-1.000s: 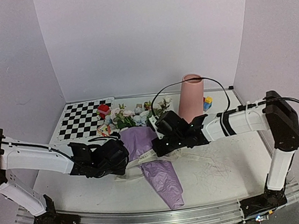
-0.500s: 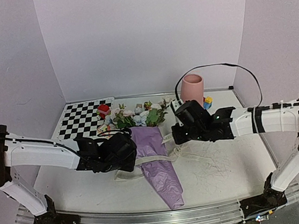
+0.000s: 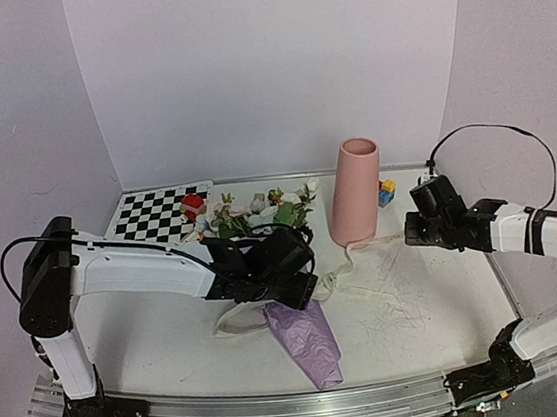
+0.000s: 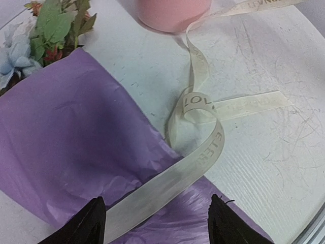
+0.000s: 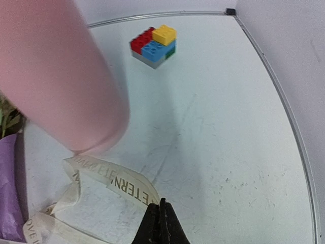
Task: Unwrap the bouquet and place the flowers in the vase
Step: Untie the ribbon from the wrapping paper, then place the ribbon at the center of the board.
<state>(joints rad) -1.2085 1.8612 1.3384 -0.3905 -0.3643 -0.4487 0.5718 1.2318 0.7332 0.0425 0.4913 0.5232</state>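
- Top external: the bouquet (image 3: 308, 338) is lying in the middle of the table (image 3: 152, 334), its flowers (image 3: 259, 211) pointing to the back wall. The left gripper (image 3: 304, 286) is hovering over it. The vase (image 3: 354, 195) is standing upright just to the right.
- Left wrist: the jaws are standing wide apart (gripping nothing) above the purple paper (image 4: 76, 142) and the cream ribbon (image 4: 203, 104).
- Right wrist: the right gripper (image 5: 160, 218) is closed, and it seems to be pinching the ribbon end near the vase's base.

Soft, even, bright light from above; faint shadows on the table (image 3: 162, 332); the vase (image 5: 51, 76) looms blurred in the right wrist view
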